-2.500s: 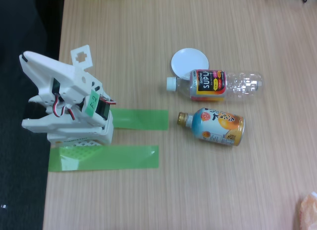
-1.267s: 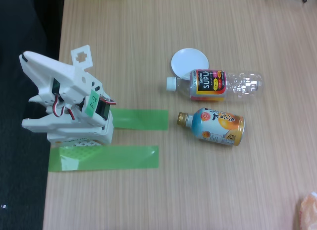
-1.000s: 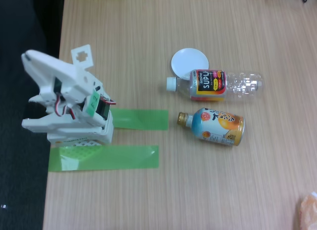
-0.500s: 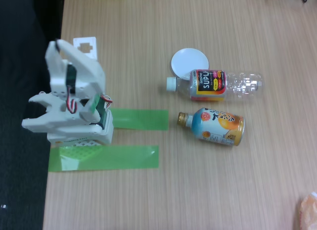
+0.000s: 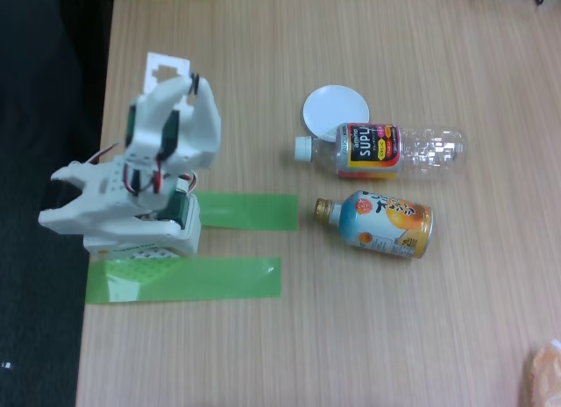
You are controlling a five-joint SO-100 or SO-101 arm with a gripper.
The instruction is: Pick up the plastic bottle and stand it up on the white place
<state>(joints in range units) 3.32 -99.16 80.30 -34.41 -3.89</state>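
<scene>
The plastic bottle [image 5: 386, 151] lay on its side on the table [image 5: 368, 319], touching the white place [image 5: 335, 110] at its 10 o'clock. The arm's jaws [image 5: 171, 69] stood far off at 9 o'clock; they were shut.

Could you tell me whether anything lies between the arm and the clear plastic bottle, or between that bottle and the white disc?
Nothing visible does. Bare table separates the gripper from the plastic bottle, which lies against the white disc. The orange can-bottle lies apart, nearer the camera.
</scene>
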